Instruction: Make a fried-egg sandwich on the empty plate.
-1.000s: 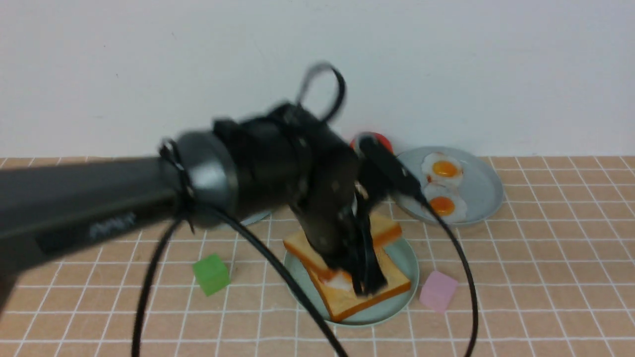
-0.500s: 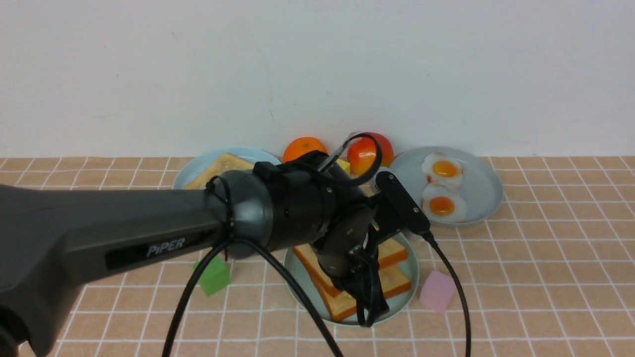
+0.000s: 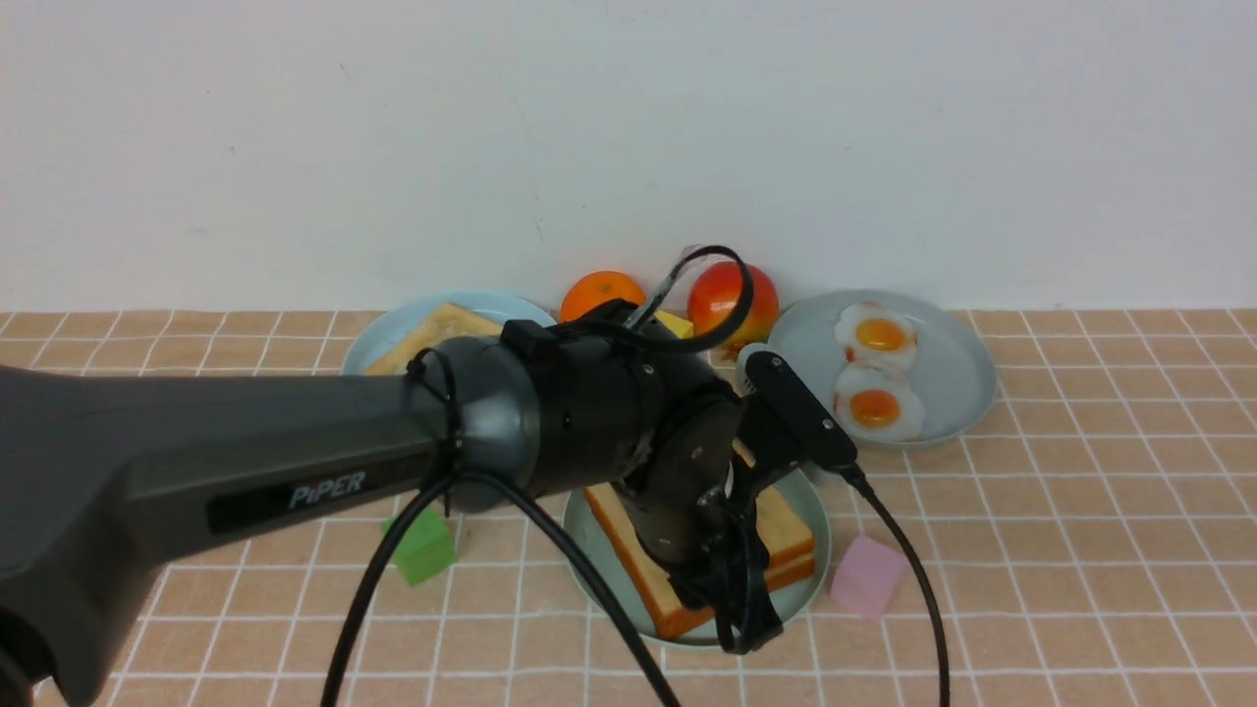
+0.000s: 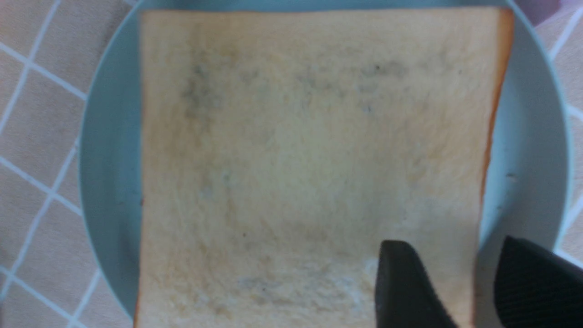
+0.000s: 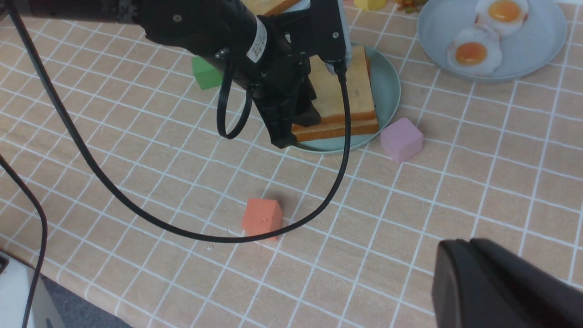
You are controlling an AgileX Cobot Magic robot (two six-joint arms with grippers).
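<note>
Mint-green plate: landmark. The sandwich rests on this plate, its upper toast slice stacked over the lower. The left gripper is positioned above the plate, at the sandwich edge, jaws apart. The right gripper is well apart from the plate, jaws together. The pink block is located just right of the plate; the green block, left. The grey-blue plate, carrying two fried eggs, is located behind and to the right.

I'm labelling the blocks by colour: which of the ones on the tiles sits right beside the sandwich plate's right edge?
The pink block; the green one is left of that plate.
</note>
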